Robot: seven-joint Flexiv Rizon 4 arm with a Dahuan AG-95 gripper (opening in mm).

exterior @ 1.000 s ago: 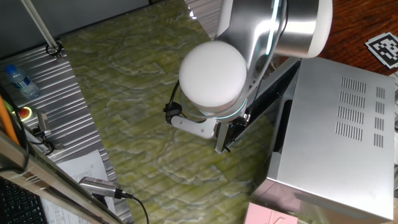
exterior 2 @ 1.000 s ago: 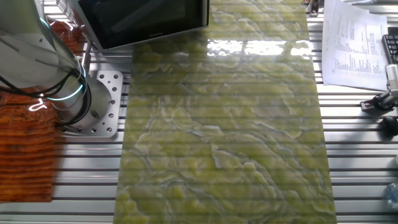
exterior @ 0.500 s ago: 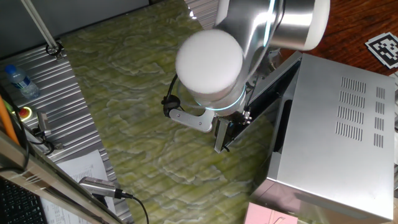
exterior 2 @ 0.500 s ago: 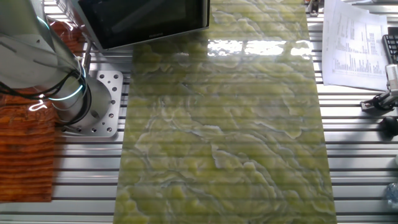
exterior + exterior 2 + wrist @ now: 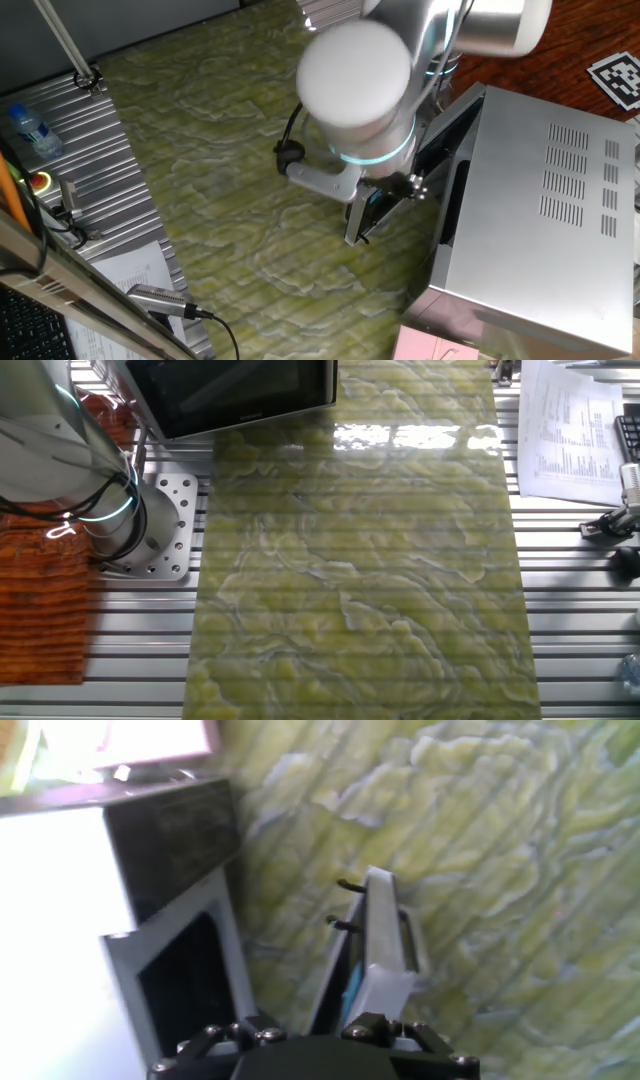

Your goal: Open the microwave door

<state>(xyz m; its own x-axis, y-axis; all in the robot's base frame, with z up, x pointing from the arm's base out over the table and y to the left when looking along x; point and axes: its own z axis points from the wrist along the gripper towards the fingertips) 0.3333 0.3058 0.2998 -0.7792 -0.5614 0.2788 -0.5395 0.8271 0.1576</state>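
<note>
The microwave [image 5: 545, 215] stands at the right, a big silver box with vent slots. Its door [image 5: 358, 222] hangs partly swung out, leaving a dark gap at the cavity. The hand view shows the microwave door [image 5: 378, 935] almost edge-on, with two black latch hooks facing the cavity [image 5: 185, 985] and the slim handle [image 5: 412, 935] on the outer face. My gripper [image 5: 310, 1028] sits just above the door's edge, open, its finger parts [image 5: 250, 1026] set wide apart. The arm's white joint [image 5: 355, 85] partly hides it in the fixed view. The door's dark glass [image 5: 240, 390] shows at the top of the other fixed view.
A green marbled mat [image 5: 220, 150] covers the table. A pink box [image 5: 435, 345] lies beside the microwave. A water bottle [image 5: 30, 130], a red button [image 5: 42, 182] and papers [image 5: 570, 430] lie at the table's edges. The arm's base [image 5: 120, 510] is bolted beside an orange-brown wood-grain surface.
The arm's big white joint moved up and slightly right. The door has kept the same angle.
</note>
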